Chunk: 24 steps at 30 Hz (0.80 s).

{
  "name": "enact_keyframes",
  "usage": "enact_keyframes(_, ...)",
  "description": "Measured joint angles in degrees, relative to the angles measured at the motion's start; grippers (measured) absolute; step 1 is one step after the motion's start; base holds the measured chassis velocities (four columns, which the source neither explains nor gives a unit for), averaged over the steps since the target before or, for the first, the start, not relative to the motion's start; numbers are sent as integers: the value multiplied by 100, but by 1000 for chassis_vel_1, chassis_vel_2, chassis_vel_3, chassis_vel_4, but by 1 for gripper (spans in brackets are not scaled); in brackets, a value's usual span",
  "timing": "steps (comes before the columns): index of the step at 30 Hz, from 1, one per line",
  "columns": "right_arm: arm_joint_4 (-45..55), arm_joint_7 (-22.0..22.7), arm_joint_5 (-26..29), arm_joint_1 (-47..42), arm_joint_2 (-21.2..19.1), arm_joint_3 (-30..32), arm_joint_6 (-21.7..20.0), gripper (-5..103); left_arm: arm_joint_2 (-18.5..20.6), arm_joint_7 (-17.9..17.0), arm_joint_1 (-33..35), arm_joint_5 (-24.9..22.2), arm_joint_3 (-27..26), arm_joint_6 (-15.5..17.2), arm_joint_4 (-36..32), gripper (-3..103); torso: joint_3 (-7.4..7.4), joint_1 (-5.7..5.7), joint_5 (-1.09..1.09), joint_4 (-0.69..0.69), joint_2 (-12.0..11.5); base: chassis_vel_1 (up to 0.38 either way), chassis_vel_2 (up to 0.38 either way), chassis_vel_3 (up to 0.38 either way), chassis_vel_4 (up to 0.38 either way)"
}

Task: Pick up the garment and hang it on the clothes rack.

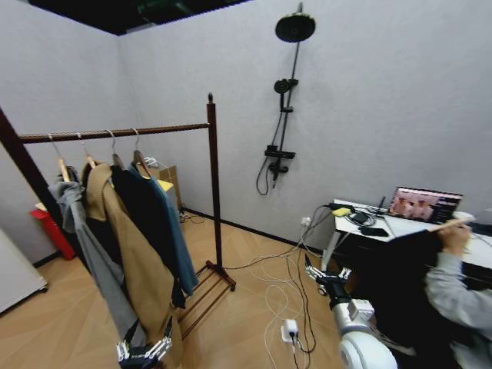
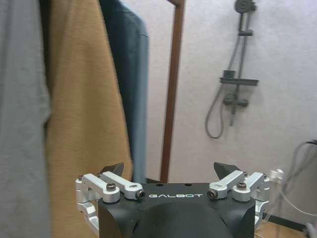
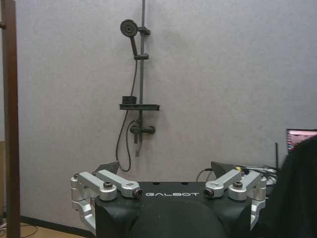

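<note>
Item: long dark teal-blue garment of limp plain fabric [image 1: 171, 231], hanging from a wooden hanger on the top rail of the tall reddish-brown wooden clothes rack [image 1: 213, 192], outermost of the row and nearest the right-hand knob-topped post. Beside it hung a black garment, then a long tan coat [image 1: 131, 254], then a grey hooded top [image 1: 88, 246]. In the left wrist view the garment [image 2: 130, 74] showed between the tan coat [image 2: 84, 114] and the rack post [image 2: 172, 89].

Left claw [image 1: 144, 351]: low before the hem of the tan coat, fingers spread, holding nothing [image 2: 168, 171]. Right claw [image 1: 326, 277]: well apart from the rack, facing the grey wall with the black shower fitting [image 3: 136, 89], fingers spread and empty [image 3: 166, 168].

Step, as judged: hanging not complete, another black garment on a hanger still held by the seated person at the right, both claws clear of the garment. Next move called for turning right towards the person to take that black garment.
</note>
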Motion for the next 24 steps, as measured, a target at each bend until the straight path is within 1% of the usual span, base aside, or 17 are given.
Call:
enact_keyframes(4, 26, -1, 0, -18, 12, -8, -2, 100, 0, 0, 0, 0, 0, 0, 0, 100, 0, -1, 1, 1, 0, -15, -235, -231, -23)
enact_keyframes(5, 42, -2, 0, -30, 18, -16, -2, 100, 0, 0, 0, 0, 1, 0, 0, 100, 0, 1, 1, -2, 0, -13, -220, -232, -35)
enact_keyframes(11, 49, -9, 14, -41, 13, -22, 1, 100, 0, 0, 0, 0, 0, 0, 0, 100, 0, 1, 1, 0, 0, -24, -218, -233, -30)
enact_keyframes(24, -99, -25, 58, -41, -2, -28, 81, 100, 0, -1, 0, 0, 0, 0, 0, 100, 0, 0, 2, 0, 0, -17, -237, -234, -17)
